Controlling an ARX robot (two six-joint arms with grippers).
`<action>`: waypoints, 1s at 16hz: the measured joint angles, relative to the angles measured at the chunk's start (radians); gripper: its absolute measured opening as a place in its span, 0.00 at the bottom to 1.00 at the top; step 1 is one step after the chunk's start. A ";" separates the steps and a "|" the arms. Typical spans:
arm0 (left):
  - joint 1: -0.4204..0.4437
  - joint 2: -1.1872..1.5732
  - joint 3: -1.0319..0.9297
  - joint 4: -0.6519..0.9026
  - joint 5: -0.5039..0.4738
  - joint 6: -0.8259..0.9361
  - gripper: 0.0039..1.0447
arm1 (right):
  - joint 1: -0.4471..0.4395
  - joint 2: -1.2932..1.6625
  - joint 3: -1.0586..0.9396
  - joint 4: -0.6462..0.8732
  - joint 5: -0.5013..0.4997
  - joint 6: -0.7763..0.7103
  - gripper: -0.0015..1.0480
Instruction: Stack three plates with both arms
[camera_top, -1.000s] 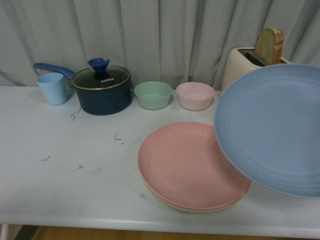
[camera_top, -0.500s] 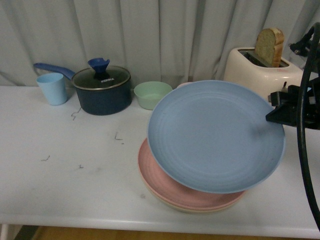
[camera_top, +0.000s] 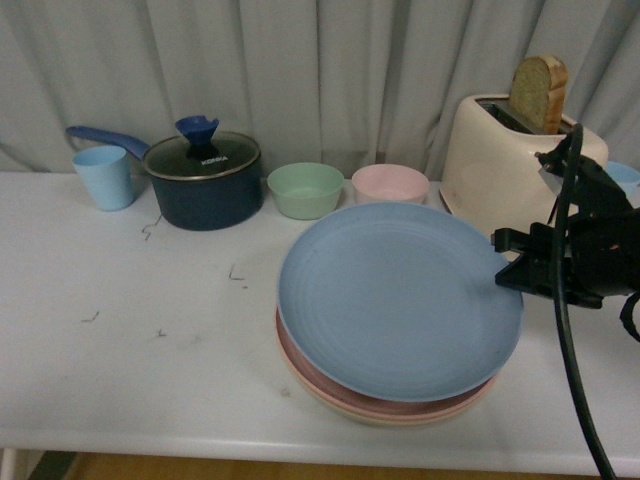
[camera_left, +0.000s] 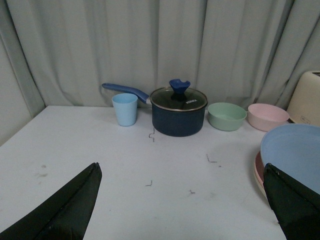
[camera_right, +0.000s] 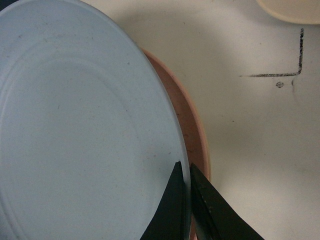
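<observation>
The light blue plate (camera_top: 395, 300) lies slightly tilted over the pink plate (camera_top: 330, 385), which rests on the beige-cream plate (camera_top: 400, 418) at the table's front right. My right gripper (camera_top: 505, 262) is shut on the blue plate's right rim. In the right wrist view its fingers (camera_right: 172, 200) pinch the blue plate's (camera_right: 75, 130) edge, with the pink plate (camera_right: 187, 130) just below. My left gripper (camera_left: 180, 172) is open and empty over bare table, left of the stack; the blue plate (camera_left: 295, 152) shows beside its finger.
A toaster (camera_top: 500, 150) with bread stands behind my right arm. A green bowl (camera_top: 305, 190), a pink bowl (camera_top: 390, 190), a dark pot (camera_top: 203, 180) and a blue cup (camera_top: 104, 177) line the back. The table's front edge (camera_top: 300, 450) is near the stack.
The right gripper has carried the blue plate leftward and down from high at the right until it sits over the pink plate. The right arm has come into view.
</observation>
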 joint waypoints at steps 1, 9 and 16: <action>0.000 0.000 0.000 0.000 0.000 0.000 0.94 | 0.006 0.021 0.008 0.000 0.001 0.007 0.03; 0.000 0.000 0.000 0.000 0.000 0.000 0.94 | 0.016 0.051 0.012 0.018 -0.030 0.069 0.53; 0.000 0.000 0.000 0.000 0.000 0.000 0.94 | -0.029 -0.108 -0.055 0.011 -0.040 0.081 0.94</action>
